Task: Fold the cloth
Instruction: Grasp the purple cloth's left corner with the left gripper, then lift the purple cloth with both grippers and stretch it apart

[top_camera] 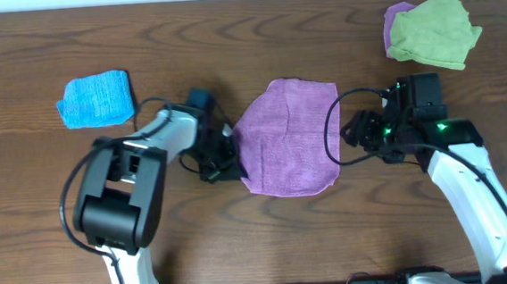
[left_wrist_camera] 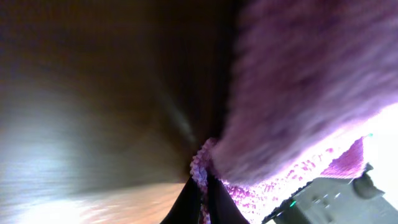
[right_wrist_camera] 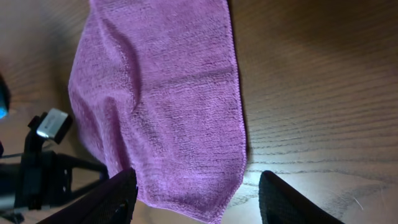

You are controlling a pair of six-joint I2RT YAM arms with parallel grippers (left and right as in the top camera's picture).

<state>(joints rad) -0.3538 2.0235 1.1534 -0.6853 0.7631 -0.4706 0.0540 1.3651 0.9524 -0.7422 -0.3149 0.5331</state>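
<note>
Left arm [top_camera: 159, 135] bent, reaching right, wrist low. Left claw [top_camera: 226, 162] clamped on cloth [top_camera: 289, 139] edge, fingers [left_wrist_camera: 193, 202] pressed together. Right arm [top_camera: 472, 189] reaching left. Right claw [top_camera: 350, 133] spread wide, holding nothing, fingers [right_wrist_camera: 118, 199] apart.

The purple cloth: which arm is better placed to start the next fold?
Left, probably. The left end effector is shut on the left edge of the cloth. The right end effector is open beside the right edge, holding nothing.
</note>
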